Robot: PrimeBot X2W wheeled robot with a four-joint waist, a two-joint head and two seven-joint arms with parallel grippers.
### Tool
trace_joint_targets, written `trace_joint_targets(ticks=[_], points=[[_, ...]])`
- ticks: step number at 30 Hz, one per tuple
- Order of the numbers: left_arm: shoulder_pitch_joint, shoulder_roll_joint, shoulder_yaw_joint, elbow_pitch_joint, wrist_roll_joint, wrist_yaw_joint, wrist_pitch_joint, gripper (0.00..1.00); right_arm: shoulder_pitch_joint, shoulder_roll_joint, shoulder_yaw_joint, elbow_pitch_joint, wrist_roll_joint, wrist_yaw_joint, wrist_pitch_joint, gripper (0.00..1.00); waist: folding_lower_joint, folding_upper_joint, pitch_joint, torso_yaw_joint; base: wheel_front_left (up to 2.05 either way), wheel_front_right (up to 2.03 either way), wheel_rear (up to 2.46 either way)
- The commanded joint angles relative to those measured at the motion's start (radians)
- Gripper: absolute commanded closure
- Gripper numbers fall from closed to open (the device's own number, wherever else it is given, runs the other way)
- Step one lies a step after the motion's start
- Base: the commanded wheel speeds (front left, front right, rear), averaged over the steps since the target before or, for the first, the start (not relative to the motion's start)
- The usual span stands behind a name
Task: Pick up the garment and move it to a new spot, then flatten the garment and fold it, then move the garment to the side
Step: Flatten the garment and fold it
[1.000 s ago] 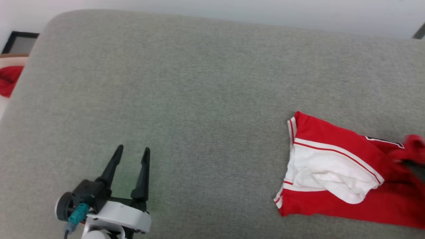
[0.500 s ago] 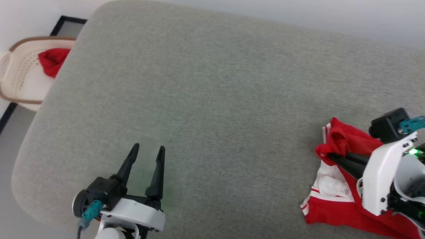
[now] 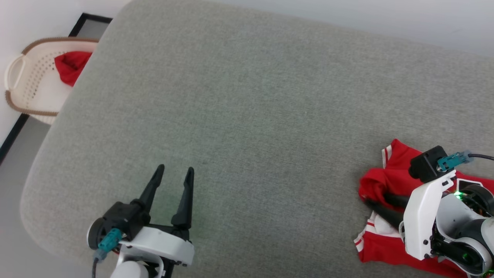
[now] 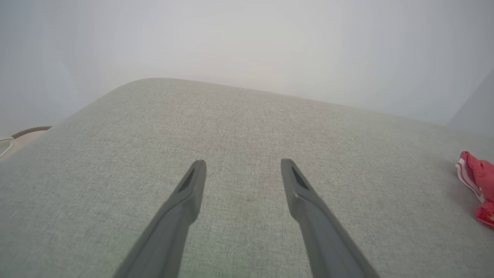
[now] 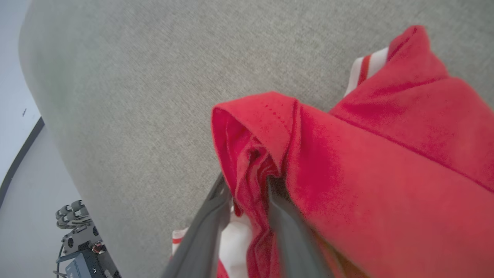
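Status: garment lay flattened and partly folded at the right end of the grey cushion, close to its front edge, so we judged it not yet fully folded or set aside. Right gripper had narrow jaws with a red fold between them; we couldn't tell whether they clamped it. Left gripper hovered near the front-left corner, jaws wide and empty.

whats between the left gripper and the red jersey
Bare grey cushion lies between the left gripper and the garment, as the head view shows.
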Motion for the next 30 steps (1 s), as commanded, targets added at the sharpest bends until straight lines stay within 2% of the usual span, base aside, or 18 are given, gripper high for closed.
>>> trace_joint_targets(ticks=[1,6,11,17,21,22,30], points=[[-0.007,0.010,0.005,0.003,-0.009,-0.002,0.001,0.00,-0.012,0.005,0.005,-0.005,0.027,0.000,-0.022,0.00,0.0000,0.0000,-0.019,-0.021,0.00,0.00,0.00],[0.010,0.029,0.010,0.007,-0.020,-0.002,0.001,0.00,-0.018,-0.019,-0.003,-0.031,0.060,0.000,-0.083,0.00,0.0000,0.0000,-0.055,-0.068,0.00,0.00,0.00],[0.020,0.048,-0.003,0.013,-0.025,-0.002,0.001,0.00,0.001,-0.070,-0.048,-0.044,0.090,0.000,-0.181,0.00,0.0000,0.0000,-0.085,-0.119,0.00,0.00,0.00],[0.014,0.072,-0.031,0.041,-0.053,-0.002,0.001,0.00,0.043,-0.115,-0.149,0.025,0.103,0.000,-0.348,0.00,0.0000,0.0000,-0.095,-0.181,0.00,0.00,0.00],[0.009,0.080,-0.056,0.077,-0.082,-0.002,0.001,0.00,0.062,-0.109,-0.185,0.123,0.054,0.000,-0.488,0.00,0.0000,0.0000,-0.109,-0.221,0.00,0.00,0.00],[0.009,0.080,-0.056,0.077,-0.082,-0.002,0.001,0.00,0.062,-0.109,-0.185,0.123,0.054,0.000,-0.488,0.00,0.0000,0.0000,-0.109,-0.221,0.00,0.00,0.00],[0.011,0.109,-0.062,0.132,-0.117,-0.002,0.001,0.00,0.081,-0.037,-0.191,0.267,-0.013,0.000,-0.741,0.00,0.0000,0.0000,-0.185,-0.284,0.00,0.00,0.00]])
